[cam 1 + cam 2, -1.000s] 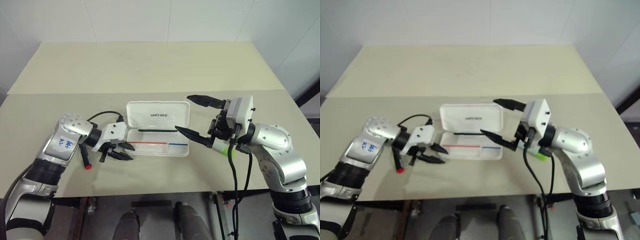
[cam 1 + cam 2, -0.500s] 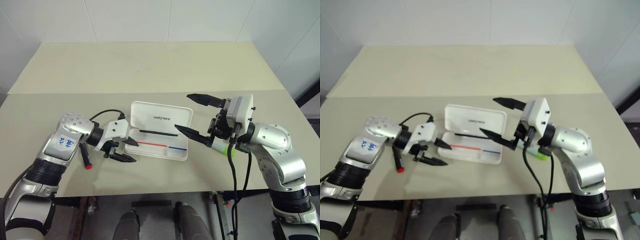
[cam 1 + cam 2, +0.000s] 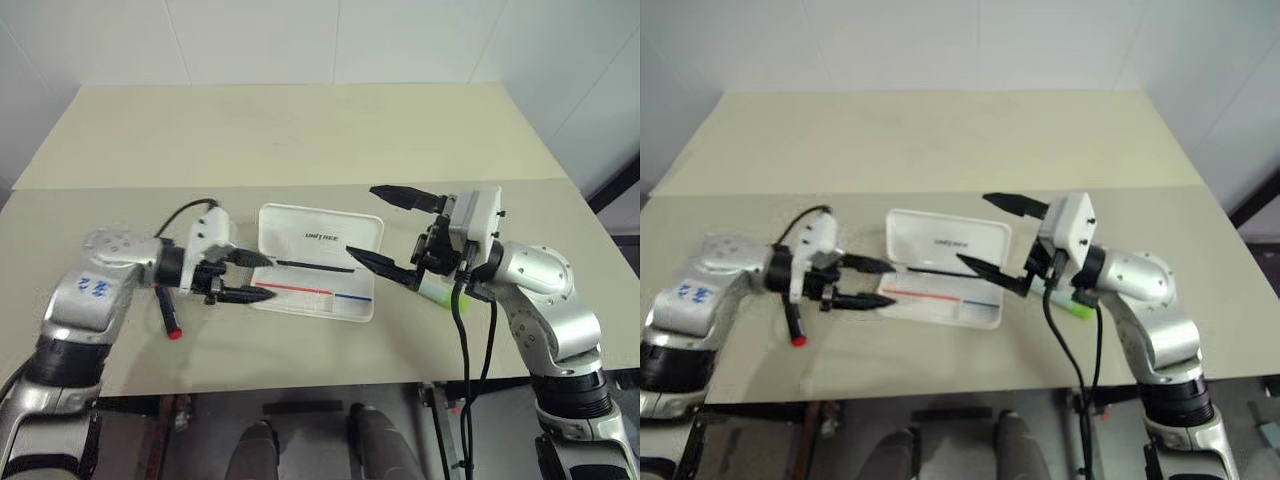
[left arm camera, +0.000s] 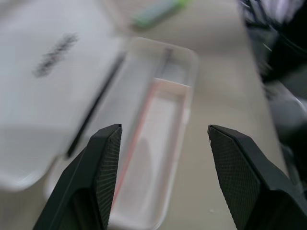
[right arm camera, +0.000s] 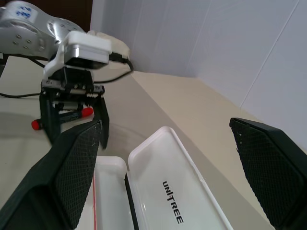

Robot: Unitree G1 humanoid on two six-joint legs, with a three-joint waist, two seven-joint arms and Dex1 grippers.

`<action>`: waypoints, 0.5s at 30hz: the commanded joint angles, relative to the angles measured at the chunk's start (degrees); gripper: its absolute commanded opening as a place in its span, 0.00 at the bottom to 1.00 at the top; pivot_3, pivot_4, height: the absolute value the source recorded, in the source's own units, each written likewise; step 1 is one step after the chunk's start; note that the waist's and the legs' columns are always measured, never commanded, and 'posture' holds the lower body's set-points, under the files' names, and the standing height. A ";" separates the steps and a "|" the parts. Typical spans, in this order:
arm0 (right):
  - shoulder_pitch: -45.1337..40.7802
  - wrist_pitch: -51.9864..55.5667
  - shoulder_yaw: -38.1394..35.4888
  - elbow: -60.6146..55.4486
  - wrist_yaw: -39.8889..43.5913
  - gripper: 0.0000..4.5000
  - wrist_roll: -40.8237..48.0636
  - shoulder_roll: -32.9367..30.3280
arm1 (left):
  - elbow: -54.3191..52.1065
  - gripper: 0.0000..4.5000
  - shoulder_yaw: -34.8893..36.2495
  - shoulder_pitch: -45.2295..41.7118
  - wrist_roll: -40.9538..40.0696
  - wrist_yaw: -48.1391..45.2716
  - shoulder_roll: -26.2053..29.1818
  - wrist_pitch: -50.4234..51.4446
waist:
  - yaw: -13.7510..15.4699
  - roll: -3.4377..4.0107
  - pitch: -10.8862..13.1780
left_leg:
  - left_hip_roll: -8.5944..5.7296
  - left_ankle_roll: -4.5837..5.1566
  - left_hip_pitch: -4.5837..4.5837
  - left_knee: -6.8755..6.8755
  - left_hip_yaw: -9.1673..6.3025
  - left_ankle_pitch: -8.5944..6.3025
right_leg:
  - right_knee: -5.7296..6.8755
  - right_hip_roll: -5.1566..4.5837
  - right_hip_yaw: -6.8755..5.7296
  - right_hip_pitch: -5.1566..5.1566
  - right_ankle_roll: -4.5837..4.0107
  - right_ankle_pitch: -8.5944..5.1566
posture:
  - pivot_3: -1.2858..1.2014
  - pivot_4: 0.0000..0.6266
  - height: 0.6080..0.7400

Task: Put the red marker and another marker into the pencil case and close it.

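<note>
The pencil case (image 3: 318, 262) lies open mid-worktop, long axis left to right, now skewed. The red marker (image 3: 167, 311) points its cap toward me. My left jaws (image 3: 244, 277) have lifted, parted, empty; my right jaws (image 3: 385, 228) gape wide, empty.

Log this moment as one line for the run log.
pencil case: open, empty | red marker: on table | green highlighter: on table | left gripper: open, empty | right gripper: open, empty

Silver-grey rounded arm shells, white boxy wrist housings, black textured tapering fingers (image 4: 108, 167); black cables looping off both wrists; blue handwritten scrawl on left forearm shell
</note>
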 commanded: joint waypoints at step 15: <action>-3.68 2.13 0.00 4.70 14.58 1.00 6.22 -5.34 | -37.23 1.00 26.69 29.95 1.52 47.18 -22.27 10.93 | 0.36 -0.18 -0.07 | -0.01 -0.04 0.06 0.48 -0.04 -0.03 | -0.26 -0.04 -0.02 0.36 -0.43 -0.14 | 0.52 0.24 1.00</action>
